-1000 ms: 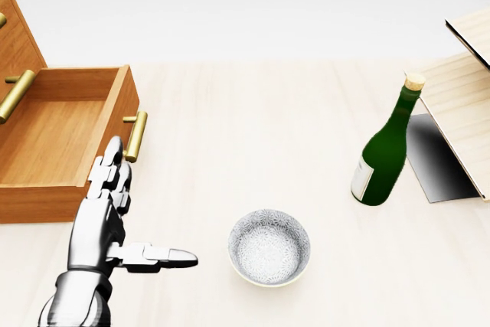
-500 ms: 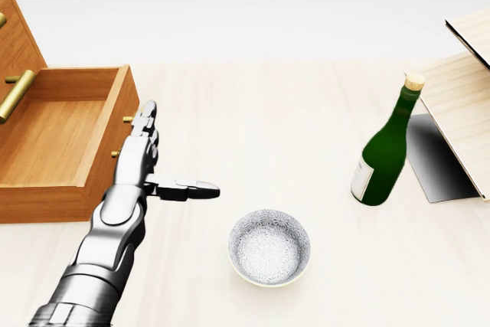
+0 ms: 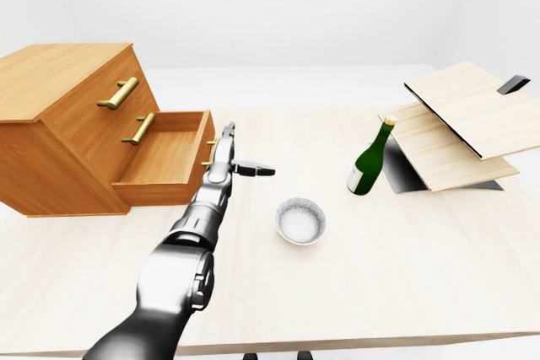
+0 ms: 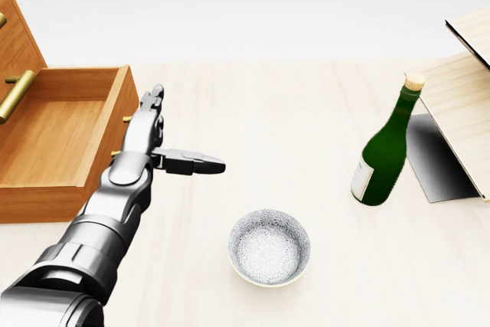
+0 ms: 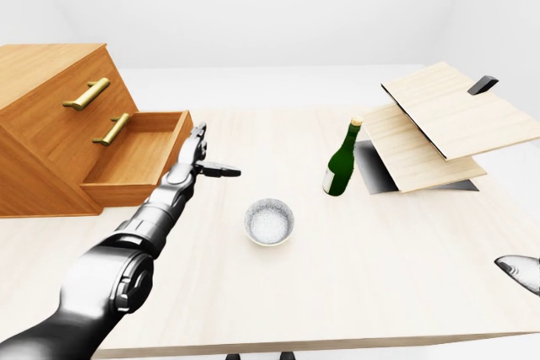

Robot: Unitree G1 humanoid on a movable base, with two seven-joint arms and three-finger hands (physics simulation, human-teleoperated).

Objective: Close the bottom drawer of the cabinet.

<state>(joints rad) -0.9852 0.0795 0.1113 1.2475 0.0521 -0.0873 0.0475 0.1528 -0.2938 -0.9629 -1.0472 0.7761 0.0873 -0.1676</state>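
The wooden cabinet (image 3: 59, 137) stands at the left of the left-eye view. Its bottom drawer (image 3: 164, 158) is pulled out and looks empty inside. In the head view the drawer's front panel (image 4: 122, 124) shows at the left. My left hand (image 4: 164, 139) is open, its fingers (image 4: 153, 109) stretched flat along the drawer front and over its brass handle (image 4: 125, 119), the thumb pointing right. Only a silver tip of my right hand (image 5: 519, 271) shows at the right edge of the right-eye view.
A patterned white bowl (image 4: 269, 246) sits on the light wooden table (image 4: 253, 112) just right of my left arm. A green bottle (image 4: 385, 147) stands further right, next to leaning wooden boards (image 3: 456, 124). The table's near edge (image 3: 380, 345) runs along the bottom of the left-eye view.
My left arm has stretched out up the head view, and the open hand now lies against the drawer front and hides its handle. The drawer has not visibly moved.
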